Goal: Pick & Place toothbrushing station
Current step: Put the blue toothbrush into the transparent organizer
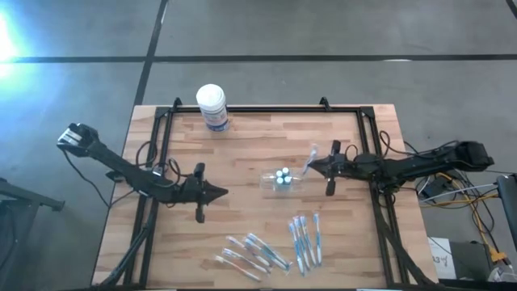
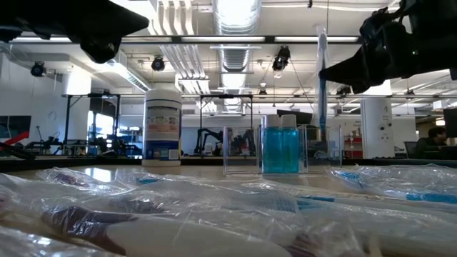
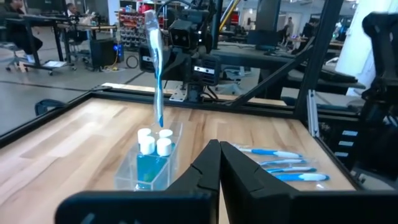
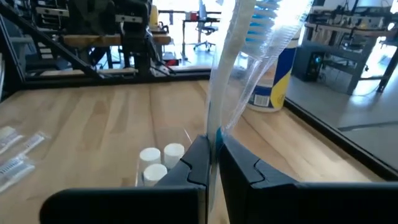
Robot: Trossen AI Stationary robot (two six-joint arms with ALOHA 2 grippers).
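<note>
The toothbrushing station (image 1: 267,179) is a small clear holder at mid-table, with four white-capped blue bottles standing in it. My right gripper (image 1: 312,167) hovers just right of it, shut on a wrapped blue toothbrush (image 1: 310,156). In the right wrist view that toothbrush (image 4: 247,43) rises from the gripper (image 4: 214,149), above the station (image 4: 181,134). My left gripper (image 1: 221,192) is shut and empty, left of the station. The left wrist view shows its fingertips (image 3: 218,163) closed, pointing toward the station (image 3: 176,133) and the held toothbrush (image 3: 155,68).
A white round tub (image 1: 212,106) with a blue label stands at the back edge. Two clusters of wrapped toothbrushes (image 1: 250,252) (image 1: 305,239) lie near the front edge. A black frame (image 1: 266,109) borders the wooden table. People sit in the room beyond.
</note>
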